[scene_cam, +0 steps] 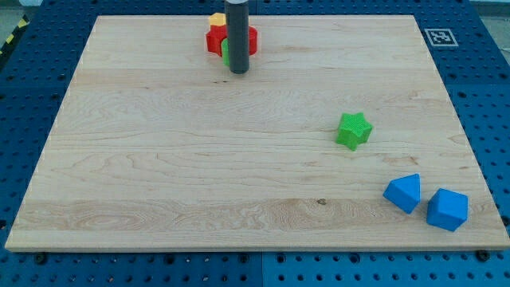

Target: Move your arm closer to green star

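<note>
The green star (pixel 354 130) lies on the wooden board (pixel 159 159) to the right of centre. My tip (pixel 239 71) is near the view's top, left of centre, far up and to the left of the green star. The rod stands in front of a cluster of blocks: a red block (pixel 215 40), a yellow block (pixel 217 19) behind it and a sliver of a green block (pixel 226 53) right beside the rod. The rod hides part of this cluster.
Two blue blocks sit at the board's bottom right corner: one (pixel 403 192) and another (pixel 447 209) to its right. A black and white marker tag (pixel 439 36) is at the top right corner. A blue pegboard (pixel 32 80) surrounds the board.
</note>
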Controlling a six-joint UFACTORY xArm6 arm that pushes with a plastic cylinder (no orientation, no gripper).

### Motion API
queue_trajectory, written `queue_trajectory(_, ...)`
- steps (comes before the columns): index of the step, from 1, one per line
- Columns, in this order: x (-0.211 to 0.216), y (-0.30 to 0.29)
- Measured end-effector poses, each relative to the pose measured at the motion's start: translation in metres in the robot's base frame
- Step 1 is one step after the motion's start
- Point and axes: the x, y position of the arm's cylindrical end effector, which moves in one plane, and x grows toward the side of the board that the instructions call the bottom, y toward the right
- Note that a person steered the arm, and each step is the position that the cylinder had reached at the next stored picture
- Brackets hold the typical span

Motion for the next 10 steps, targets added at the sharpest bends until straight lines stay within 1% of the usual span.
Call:
queue_trajectory(2, 0.046, 0.061)
queue_trajectory(3, 0.033, 0.086)
queue_trajectory(4, 0.038, 0.142)
queue_trajectory(5, 0.039, 0.158)
queue_trajectory(6, 0.051, 0.204)
queue_trajectory(7, 0.065, 0.229)
queue_trajectory(8, 0.086, 0.243)
queue_trajectory(9, 0.095, 0.243)
queue_trajectory(10, 0.113, 0.237)
